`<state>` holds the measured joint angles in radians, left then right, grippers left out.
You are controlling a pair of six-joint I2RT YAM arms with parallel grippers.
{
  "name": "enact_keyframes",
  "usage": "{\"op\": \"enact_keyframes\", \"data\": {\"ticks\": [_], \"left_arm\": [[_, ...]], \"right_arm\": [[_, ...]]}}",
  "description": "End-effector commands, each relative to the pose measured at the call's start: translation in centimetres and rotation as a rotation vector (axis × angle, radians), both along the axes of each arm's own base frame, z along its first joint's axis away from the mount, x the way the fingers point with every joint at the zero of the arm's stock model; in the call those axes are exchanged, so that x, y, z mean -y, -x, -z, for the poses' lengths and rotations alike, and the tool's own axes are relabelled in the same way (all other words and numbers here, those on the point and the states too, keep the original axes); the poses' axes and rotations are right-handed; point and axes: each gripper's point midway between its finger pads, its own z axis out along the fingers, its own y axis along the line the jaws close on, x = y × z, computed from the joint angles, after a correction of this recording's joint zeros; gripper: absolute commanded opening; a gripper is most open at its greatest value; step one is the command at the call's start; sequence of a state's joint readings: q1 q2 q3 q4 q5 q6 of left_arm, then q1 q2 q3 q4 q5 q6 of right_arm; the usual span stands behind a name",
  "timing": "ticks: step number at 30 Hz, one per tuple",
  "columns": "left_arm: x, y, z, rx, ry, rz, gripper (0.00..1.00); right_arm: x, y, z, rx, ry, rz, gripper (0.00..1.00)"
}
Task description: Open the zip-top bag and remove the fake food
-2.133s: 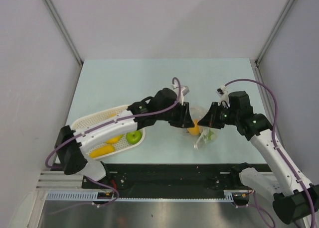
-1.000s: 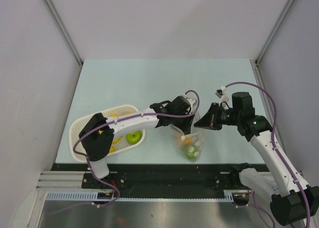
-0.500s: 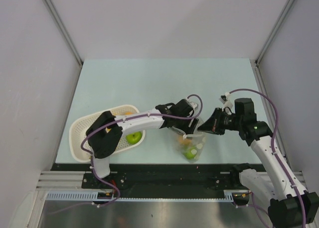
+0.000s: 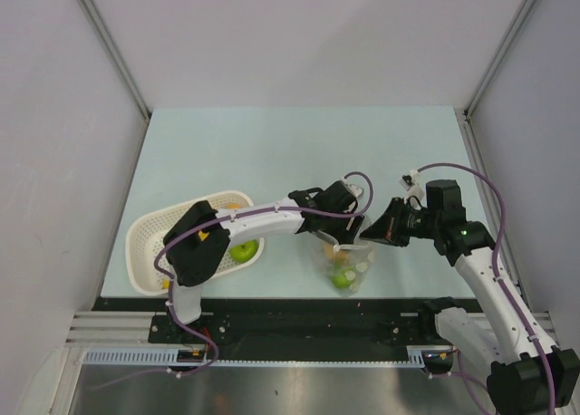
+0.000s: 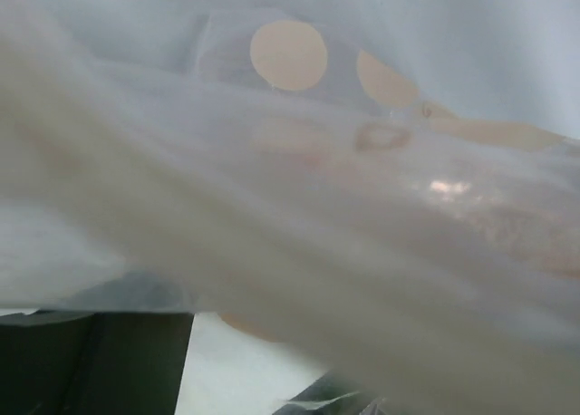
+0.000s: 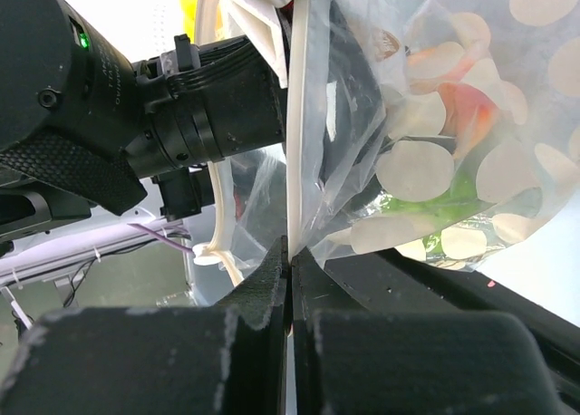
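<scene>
The zip-top bag hangs clear and crinkly between my two grippers near the table's front edge. A green apple lies at its bottom, and an orange piece sits higher inside it. My right gripper is shut on the bag's white zip strip. My left gripper is at the bag's mouth. In the left wrist view the plastic covers almost everything. Its two dark fingers stand apart at the bottom, with a blurred orange patch between them.
A white perforated basket stands at the front left and holds a green apple and an orange piece. The left arm stretches over the basket's right end. The black table edge is just below the bag.
The left arm has swung its elbow down over the basket and its gripper has shifted slightly right. The bag now hangs lower, towards the front edge. The right gripper keeps its hold.
</scene>
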<state>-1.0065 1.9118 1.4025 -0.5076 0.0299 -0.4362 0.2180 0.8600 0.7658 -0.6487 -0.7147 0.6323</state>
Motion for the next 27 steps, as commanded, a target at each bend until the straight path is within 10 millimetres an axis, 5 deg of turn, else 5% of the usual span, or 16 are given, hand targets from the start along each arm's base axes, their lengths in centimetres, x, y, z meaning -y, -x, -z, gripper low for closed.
{"op": "enact_keyframes", "data": {"ticks": [1,8,14,22,27], "left_arm": [[-2.5,0.4,3.1,-0.023,-0.116,0.011,0.71],[-3.0,-1.5,-2.0,0.117,-0.089,0.0,0.26],[-2.4,-1.8,-7.6,0.171,-0.007,0.004,0.04],[0.1,1.0,-15.3,0.126,0.226,0.116,0.0],[0.3,2.8,-17.6,0.062,0.319,0.122,0.0]], "right_arm": [[0.1,0.1,-0.2,0.012,0.001,-0.002,0.0],[0.4,-0.1,-0.2,0.027,0.024,0.003,0.0],[0.8,-0.2,0.1,0.043,0.055,0.015,0.0],[1.7,-0.4,0.7,0.062,0.135,0.016,0.0],[1.9,-0.6,-0.1,0.094,0.151,0.019,0.0]]}}
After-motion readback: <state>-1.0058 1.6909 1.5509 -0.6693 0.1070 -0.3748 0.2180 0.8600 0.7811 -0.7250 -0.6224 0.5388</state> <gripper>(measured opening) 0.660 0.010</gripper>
